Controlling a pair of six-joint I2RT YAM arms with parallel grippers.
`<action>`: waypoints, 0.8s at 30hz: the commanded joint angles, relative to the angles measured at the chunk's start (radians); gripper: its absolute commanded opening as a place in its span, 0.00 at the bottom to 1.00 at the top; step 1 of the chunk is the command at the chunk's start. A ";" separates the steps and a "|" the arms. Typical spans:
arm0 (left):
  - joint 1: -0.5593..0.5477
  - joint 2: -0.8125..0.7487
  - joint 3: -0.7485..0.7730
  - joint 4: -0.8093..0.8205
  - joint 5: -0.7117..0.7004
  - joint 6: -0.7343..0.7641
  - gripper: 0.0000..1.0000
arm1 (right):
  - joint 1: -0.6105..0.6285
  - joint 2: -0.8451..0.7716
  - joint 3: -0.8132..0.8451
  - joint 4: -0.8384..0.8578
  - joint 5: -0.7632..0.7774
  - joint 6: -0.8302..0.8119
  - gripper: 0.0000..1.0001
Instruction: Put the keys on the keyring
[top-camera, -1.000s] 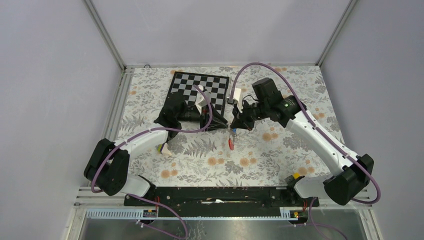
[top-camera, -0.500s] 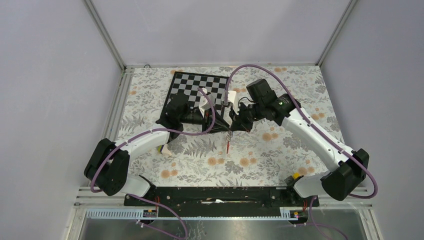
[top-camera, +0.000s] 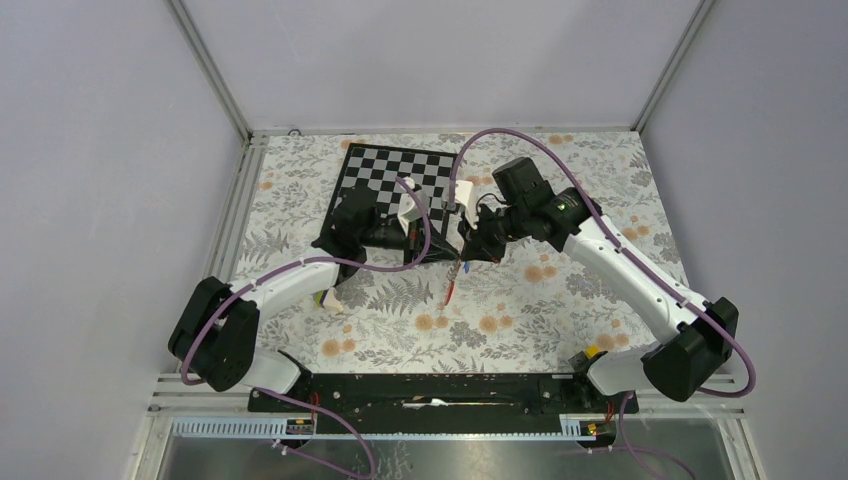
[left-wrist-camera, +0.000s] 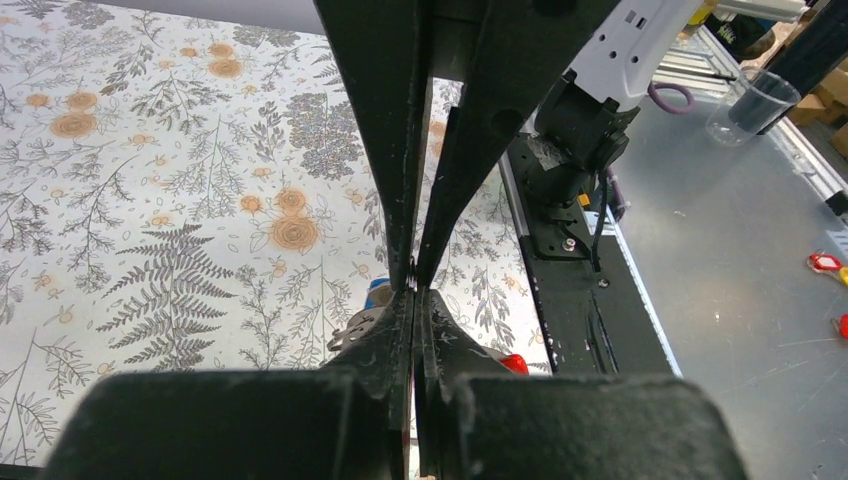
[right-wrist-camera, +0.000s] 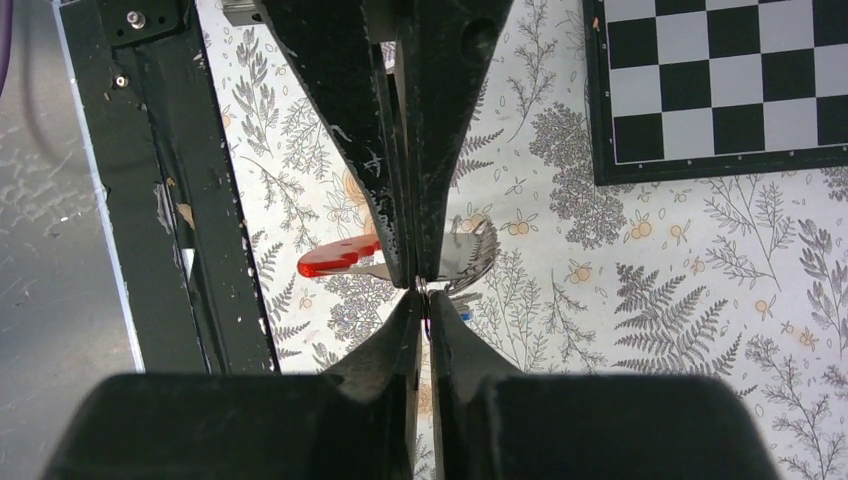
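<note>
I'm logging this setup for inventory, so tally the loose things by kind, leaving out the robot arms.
checkerboard: 1
keys, on a blue tag: 1
keyring, thin metal: 1
yellow-purple-white wedge: 1
Total: more than 4
</note>
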 joint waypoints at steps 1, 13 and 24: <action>0.008 -0.016 0.002 0.183 0.036 -0.112 0.00 | 0.007 -0.064 -0.021 0.074 0.023 0.010 0.17; 0.037 -0.022 -0.090 0.502 0.033 -0.372 0.00 | -0.018 -0.158 -0.127 0.182 -0.033 -0.008 0.29; 0.037 -0.017 -0.093 0.514 0.002 -0.391 0.00 | -0.019 -0.158 -0.153 0.208 -0.046 -0.012 0.05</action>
